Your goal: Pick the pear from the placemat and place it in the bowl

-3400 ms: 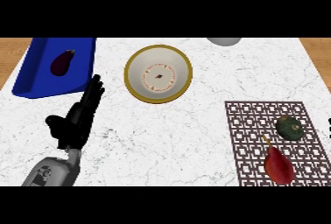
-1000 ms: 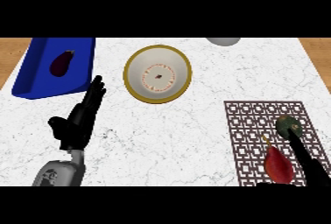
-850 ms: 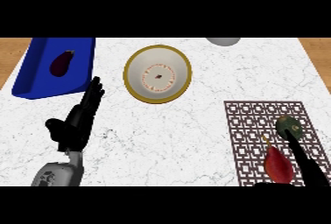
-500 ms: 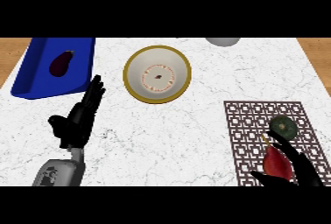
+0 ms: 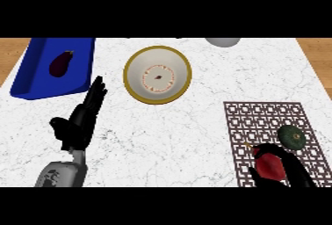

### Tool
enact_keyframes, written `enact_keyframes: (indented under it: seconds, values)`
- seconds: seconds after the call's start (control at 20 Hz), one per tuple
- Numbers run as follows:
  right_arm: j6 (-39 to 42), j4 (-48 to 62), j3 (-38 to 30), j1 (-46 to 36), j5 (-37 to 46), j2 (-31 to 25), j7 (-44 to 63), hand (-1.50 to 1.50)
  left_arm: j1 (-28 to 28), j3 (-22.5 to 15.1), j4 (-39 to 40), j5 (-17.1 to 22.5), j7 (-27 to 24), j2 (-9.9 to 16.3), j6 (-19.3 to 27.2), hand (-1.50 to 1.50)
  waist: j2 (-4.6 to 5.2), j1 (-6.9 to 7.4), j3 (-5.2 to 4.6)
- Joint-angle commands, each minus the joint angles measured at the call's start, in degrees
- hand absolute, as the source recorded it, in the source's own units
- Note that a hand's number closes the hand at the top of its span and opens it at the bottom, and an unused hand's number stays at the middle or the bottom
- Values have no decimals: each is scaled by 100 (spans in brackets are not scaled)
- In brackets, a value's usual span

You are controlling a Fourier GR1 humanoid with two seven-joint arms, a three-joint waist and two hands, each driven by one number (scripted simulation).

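My right hand is at the near right corner of the counter, fingers curled round the pear. The pear is dark red, w/ a small stem end pointing far-left, and it sits at the near end of the placemat; can't tell if it is touching the mat or just above it. The placemat is a brown lattice rectangle on the right side of the white marble top. Just beyond my right hand, on the mat's right part, lies a dark green round fruit, close to my fingers but apart from the pear.

My left hand rests on the near left, fingers straight & pointing far, thumb out to the left, holding nothing. Its grey forearm comes in from the near edge.

The bowl stands far-centre, cream inside w/ a gold rim and a speckled ring in the middle, well apart from the pear. Far left is a blue tray w/ a dark purple eggplant lying in it. A grey round object shows at the far edge, right of the bowl, only partly in view. Wood floor shows past the counter's far corners.
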Motion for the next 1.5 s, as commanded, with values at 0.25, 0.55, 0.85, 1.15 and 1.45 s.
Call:
enact_keyframes:
  seconds: [0.25,0.55,0.85,1.15,1.45]
  values:
    - [-1008,-81,2582,-1250,264,1167,1365,150,-223,-278,15,-135,30,-152,-59,0,100,535,76]
    - [-2373,-31,3712,-2632,-167,1186,2005,150,-418,-385,59,-66,77,-223,-199,0,113,806,83]
    - [-4097,243,4567,-3991,511,1191,2785,150,-340,-358,172,-98,42,-163,-220,0,56,710,50]
    - [-4429,662,4801,-5779,1093,1192,4747,150,-366,-254,275,-129,86,-206,-65,0,-4,566,33]
    - [-4124,1402,4636,-7592,1073,1192,6463,150,-398,-277,242,-70,117,-178,-190,0,12,614,34]
